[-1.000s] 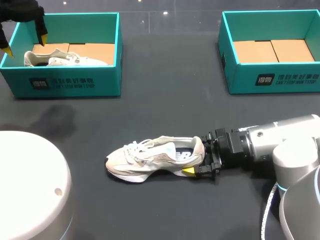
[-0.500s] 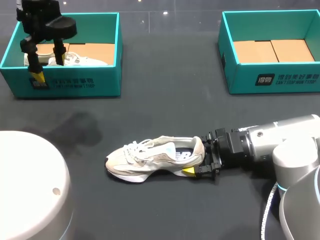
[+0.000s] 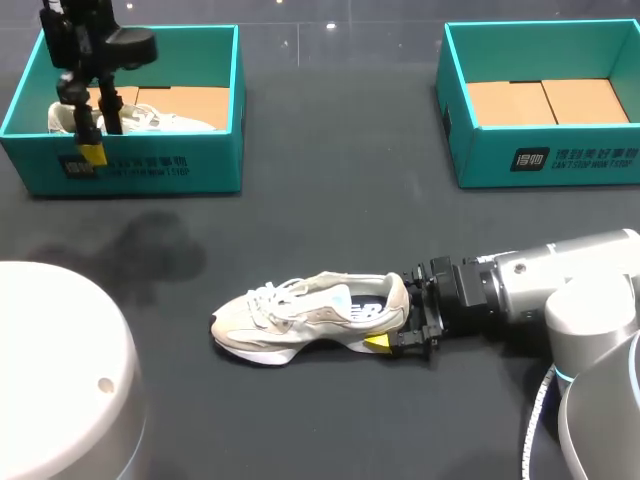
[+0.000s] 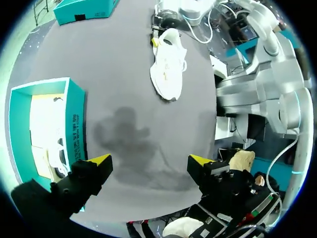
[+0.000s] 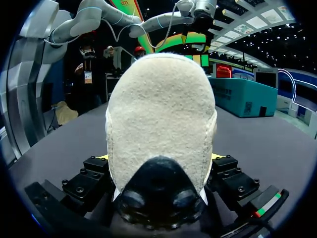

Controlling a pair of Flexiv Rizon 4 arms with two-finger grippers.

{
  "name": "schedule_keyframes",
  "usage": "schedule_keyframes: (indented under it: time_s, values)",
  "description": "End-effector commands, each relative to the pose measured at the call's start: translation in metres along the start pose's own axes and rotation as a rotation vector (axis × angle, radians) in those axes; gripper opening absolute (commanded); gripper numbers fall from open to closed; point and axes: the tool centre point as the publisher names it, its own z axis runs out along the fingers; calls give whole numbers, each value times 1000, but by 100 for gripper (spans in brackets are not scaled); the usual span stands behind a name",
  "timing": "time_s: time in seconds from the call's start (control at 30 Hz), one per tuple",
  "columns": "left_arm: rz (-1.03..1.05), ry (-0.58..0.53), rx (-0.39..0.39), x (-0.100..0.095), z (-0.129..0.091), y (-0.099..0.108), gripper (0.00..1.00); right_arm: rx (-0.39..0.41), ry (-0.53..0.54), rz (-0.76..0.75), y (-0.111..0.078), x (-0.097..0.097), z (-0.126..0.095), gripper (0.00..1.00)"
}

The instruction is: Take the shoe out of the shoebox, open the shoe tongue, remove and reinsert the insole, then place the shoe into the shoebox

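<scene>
Head view, Inspector: State the containers and their contents, located from the shoe (image 3: 310, 318) on the table (image 3: 330, 230).

Technician: Two teal shoeboxes, both open-topped. The left shoebox (image 3: 130, 172) stands well beyond the shoe, past its toe end. It holds a second shoe (image 3: 150, 122), pale like the first, lying on tan cardboard panels (image 3: 190, 100). The right shoebox (image 3: 545, 158) stands well beyond the shoe, past its heel end. Two tan panels show on its floor.

Inspector: Count of each item?

Technician: Shoeboxes: two. Shoes: two, one boxed and one on the table. Grippers: two.

Inspector: Position of the shoe?

Technician: It stands on its sole outside both boxes, nearer me than either, with the toe toward my left and the heel toward my right.

Inspector: Tool status?

Technician: The right gripper (image 3: 402, 322) is at the shoe's heel and clenched on it. The right wrist view shows the heel filling the space between the fingers, one at each side. The left gripper (image 4: 148, 163) hangs over the near wall of the left shoebox, well apart from the shoe. Its fingers are spread wide and grasp nothing.
</scene>
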Motion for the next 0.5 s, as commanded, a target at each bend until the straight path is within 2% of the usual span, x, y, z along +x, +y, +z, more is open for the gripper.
schedule_keyframes:
  time_s: [0.03,0.2,0.3,0.33,0.4,0.5]
  values:
    - [-193,31,29,16,13,-16,100,5,1,1,-1,-2,1,0]
    - [-437,-31,-10,42,32,-42,100,5,1,1,-1,-2,1,0]
    - [-612,-18,17,52,38,-55,100,5,1,1,-1,-2,1,0]
    - [-702,-48,39,55,40,-60,100,5,1,1,-1,-2,1,0]
    - [-750,-113,44,66,47,-72,100,5,1,1,-1,-2,1,0]
    - [-750,-113,44,66,47,-72,100,5,1,1,-1,-2,1,0]
